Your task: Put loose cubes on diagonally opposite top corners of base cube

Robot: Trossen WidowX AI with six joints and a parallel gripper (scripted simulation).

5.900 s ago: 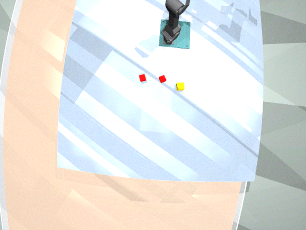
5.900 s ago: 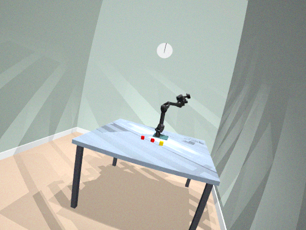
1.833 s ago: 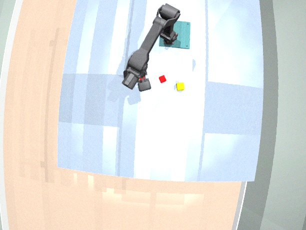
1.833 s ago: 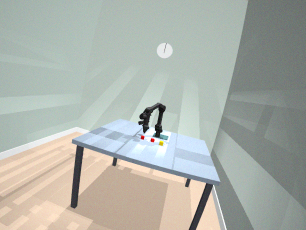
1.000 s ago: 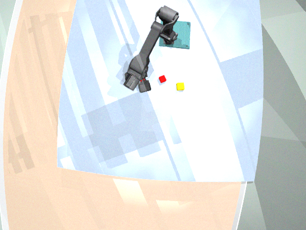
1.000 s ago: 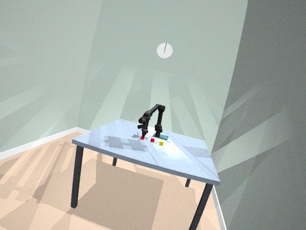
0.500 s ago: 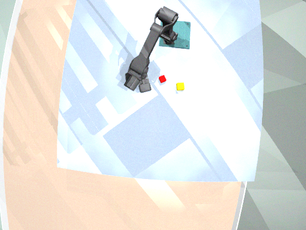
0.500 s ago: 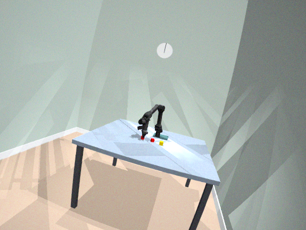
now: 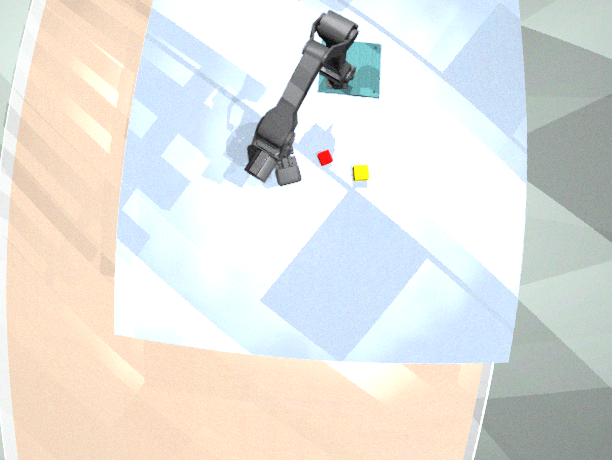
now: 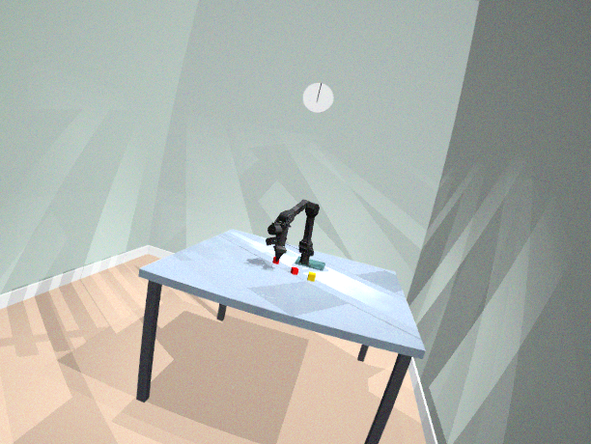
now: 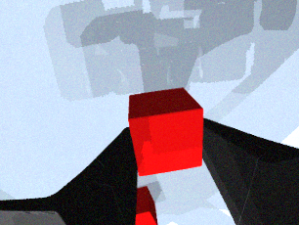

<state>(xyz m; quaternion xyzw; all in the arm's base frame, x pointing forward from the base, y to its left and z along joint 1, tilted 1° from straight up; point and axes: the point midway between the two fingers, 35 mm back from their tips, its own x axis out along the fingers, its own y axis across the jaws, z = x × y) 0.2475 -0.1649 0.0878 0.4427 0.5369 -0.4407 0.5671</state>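
My gripper (image 10: 276, 258) (image 11: 163, 129) is shut on a red cube (image 10: 275, 261) (image 11: 168, 142). One black finger is on each side of the cube, which appears to be slightly above the table. In the top view the arm hides this cube. A second red cube (image 9: 325, 158) (image 10: 295, 271) (image 11: 146, 215) sits on the table; in the wrist view it is partly hidden behind the left finger. A yellow cube (image 9: 360, 172) (image 10: 311, 277) sits beyond it, farther from the gripper. Nothing lies on top of the yellow cube. The three cubes stand apart.
The arm (image 9: 300, 82) (image 10: 309, 232) reaches from a teal base plate (image 9: 367, 75) (image 10: 316, 265) near the cubes. The pale blue table (image 9: 210, 310) (image 10: 193, 270) carries shadows and bright patches. A round clock (image 10: 311, 97) hangs on the wall.
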